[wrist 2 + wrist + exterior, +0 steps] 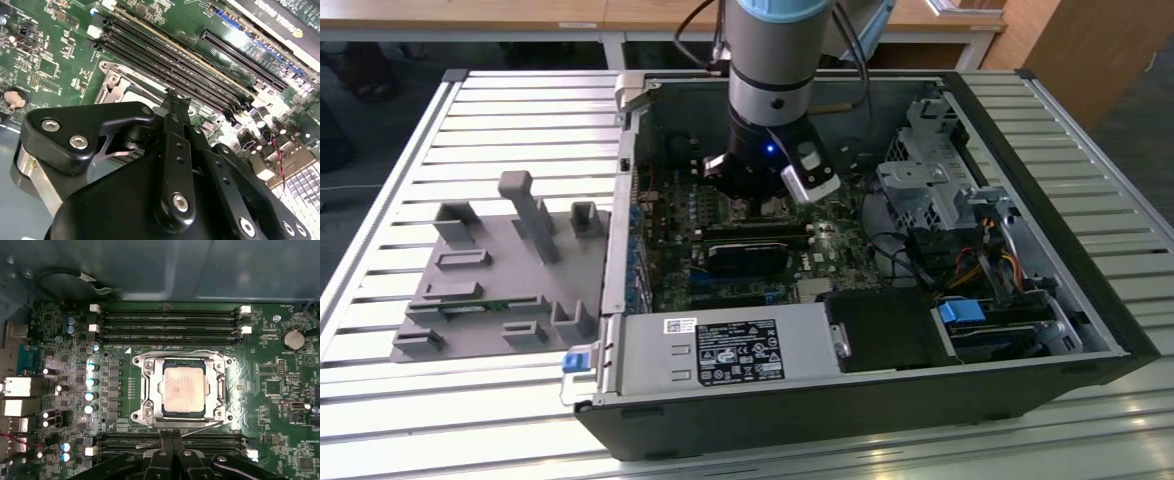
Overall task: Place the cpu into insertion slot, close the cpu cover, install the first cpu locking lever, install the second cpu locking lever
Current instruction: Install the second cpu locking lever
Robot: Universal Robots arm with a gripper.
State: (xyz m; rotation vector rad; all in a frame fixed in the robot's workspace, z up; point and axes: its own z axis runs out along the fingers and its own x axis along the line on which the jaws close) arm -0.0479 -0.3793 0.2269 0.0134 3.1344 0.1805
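Silver-topped cpu (183, 389), small and square, seated flat in the insertion slot (165, 415) on the green motherboard (280, 405); cpu cover (147, 390), a thin grey metal frame, lying closed around the chip, its square cut-out showing the metal top; thin wire levers running along the socket's edges, whether latched cannot be told; long black memory slots (170, 322) in rows on either side of the socket. Black gripper (172, 442) poised just above the socket's edge nearest the lower memory rows in the first wrist view; fingers (176, 107) pressed together, tips meeting with no gap, holding nothing; whether the tips touch the board cannot be told. Exterior view: arm reaching down into the open computer case (1067, 300), gripper (767, 205) over the board's middle; grey parts fixture (494, 290) lying on the slatted table (400, 200) at the exterior view's left, well apart from the case.
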